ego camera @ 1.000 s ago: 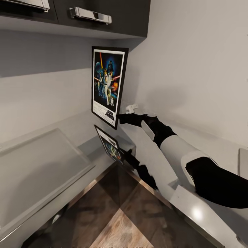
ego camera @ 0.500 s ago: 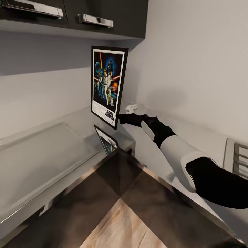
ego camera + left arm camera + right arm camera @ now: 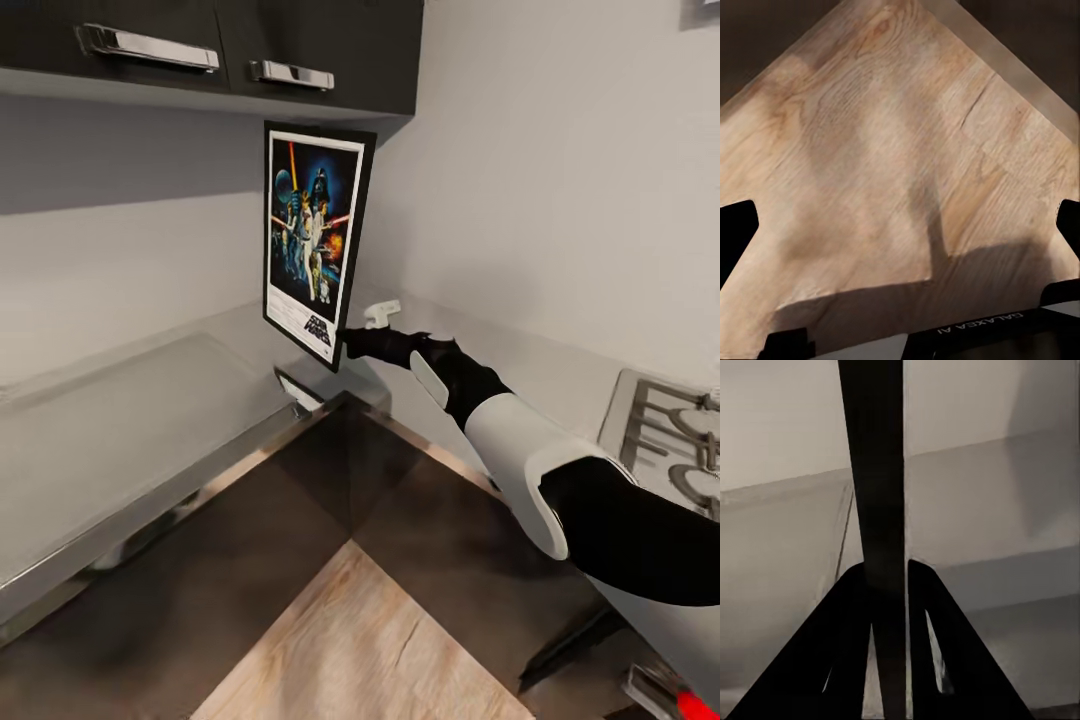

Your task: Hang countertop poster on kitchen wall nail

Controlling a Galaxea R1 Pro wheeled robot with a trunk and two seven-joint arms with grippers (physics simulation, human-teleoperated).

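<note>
The right hand (image 3: 345,342) pinches the poster (image 3: 312,240) by its 5 o'clock corner, upright above the surface (image 3: 120,420). Such a corner grip could let it swing or slip.

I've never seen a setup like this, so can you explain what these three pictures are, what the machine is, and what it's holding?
It is a simulated two-armed robot in a kitchen. The head view looks down over its right arm, whose right gripper pinches the bottom corner of the framed poster, held upright above the grey kitchen countertop. The right wrist view looks along that gripper's fingers, clamped on the poster's dark edge. The left wrist view looks down at the wood floor, its fingers spread wide and empty. A stove sits at the right.
</note>
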